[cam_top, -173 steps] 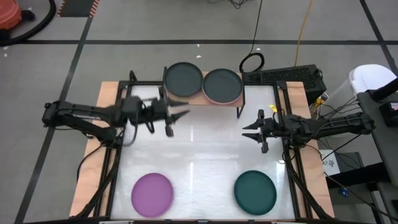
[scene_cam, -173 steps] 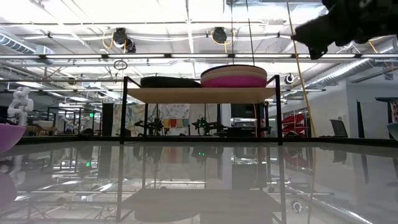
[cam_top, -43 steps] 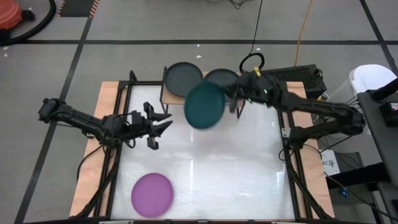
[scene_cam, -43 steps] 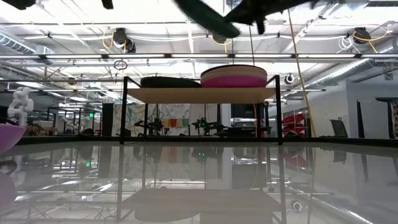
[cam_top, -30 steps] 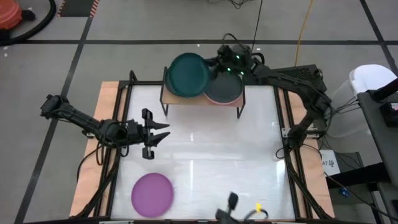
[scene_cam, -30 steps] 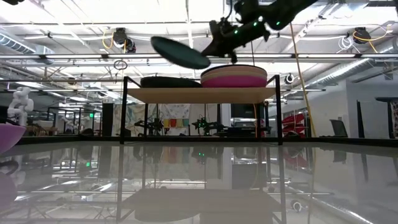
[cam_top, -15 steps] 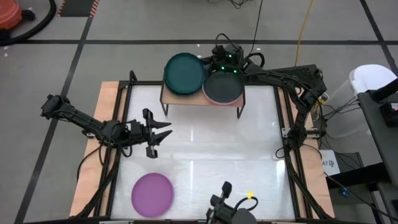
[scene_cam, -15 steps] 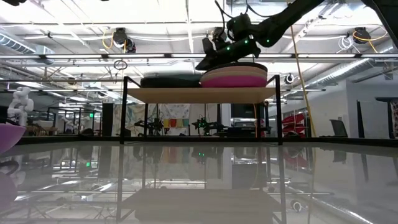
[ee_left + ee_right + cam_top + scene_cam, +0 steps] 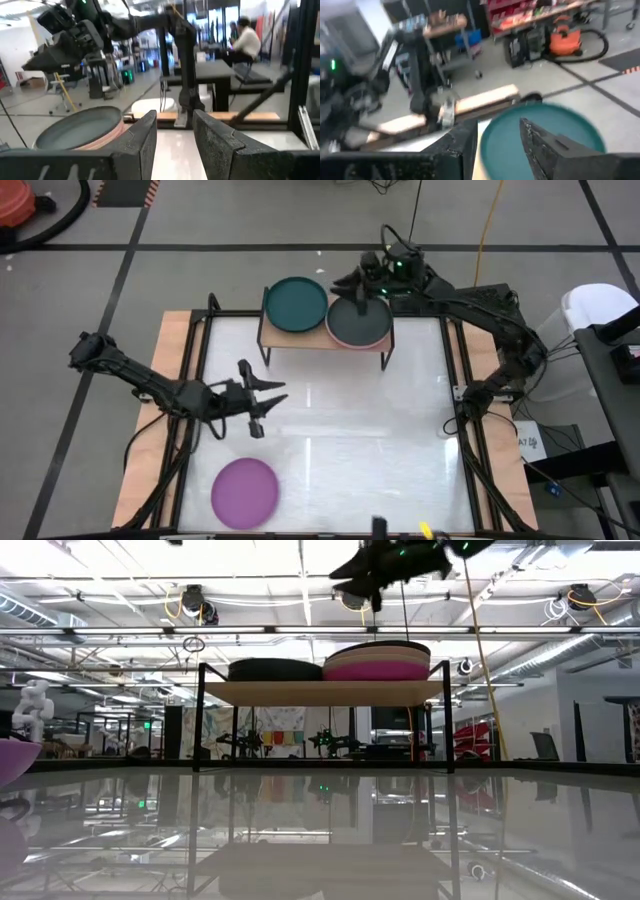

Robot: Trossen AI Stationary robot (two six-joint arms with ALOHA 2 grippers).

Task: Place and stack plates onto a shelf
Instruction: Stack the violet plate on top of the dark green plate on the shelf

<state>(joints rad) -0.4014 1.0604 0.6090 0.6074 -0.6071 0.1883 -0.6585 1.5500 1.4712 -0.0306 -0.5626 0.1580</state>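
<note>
While the purple plate (image 9: 245, 493) lies alone at the table's (image 9: 400, 460) seven o'clock corner, the left gripper (image 9: 262, 400) hovers just past it toward the middle, fingers spread and holding nothing. Farther off, at twelve o'clock, the shelf (image 9: 325, 340) carries the teal plate (image 9: 296, 304) on top of its left pile and a charcoal plate (image 9: 358, 320) on its right pile. The right gripper (image 9: 350, 282) hangs above those piles, fingers apart, empty.

Bright overhead light; right wrist view blurred.
</note>
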